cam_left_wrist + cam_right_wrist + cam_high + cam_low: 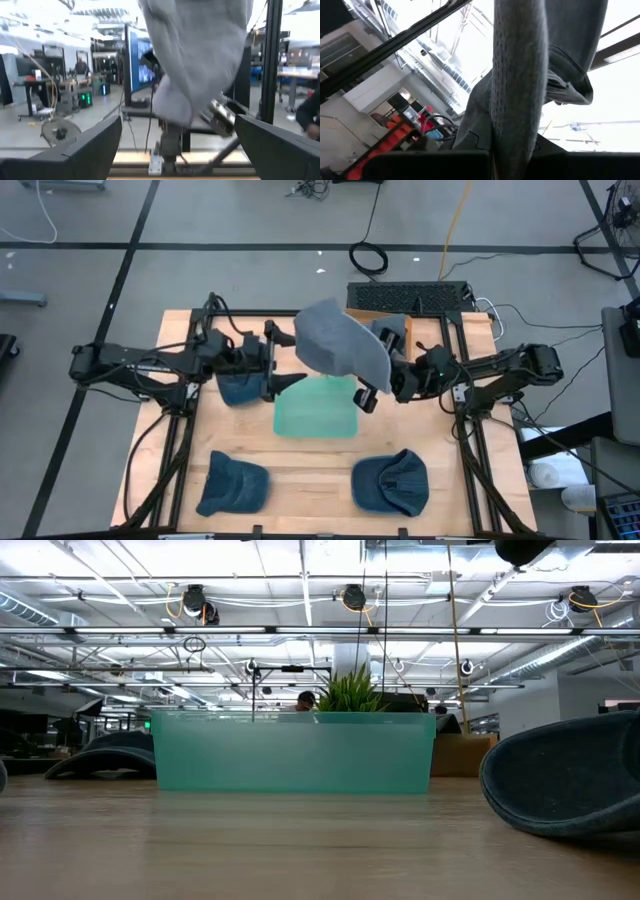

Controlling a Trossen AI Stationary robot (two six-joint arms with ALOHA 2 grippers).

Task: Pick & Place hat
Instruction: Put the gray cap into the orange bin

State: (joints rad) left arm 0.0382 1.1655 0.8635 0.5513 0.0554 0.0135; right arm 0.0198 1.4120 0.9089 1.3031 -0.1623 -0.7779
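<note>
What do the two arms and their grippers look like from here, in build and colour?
Both arms are dark, near-black, jointed links with black cables looping along them. The left gripper has two broad, flat, dark fingers with angled edges. The right gripper is the same dark build, with a pale metallic patch at its tip. No markings are readable.

My two dark fingers stand wide apart, one at each lower corner of my sight, with nothing between them. Ahead of me and higher up hangs a grey hat, its fabric drooping in a rounded fold. Just under that fold, the other arm's gripper shows as a metal-and-black piece, touching the cloth; I cannot tell how its fingers stand. Below lies the wooden table edge, with a black frame post rising beside the hat. Beyond is a room with a lit blue screen and a person's dark sleeve at the side.
</note>
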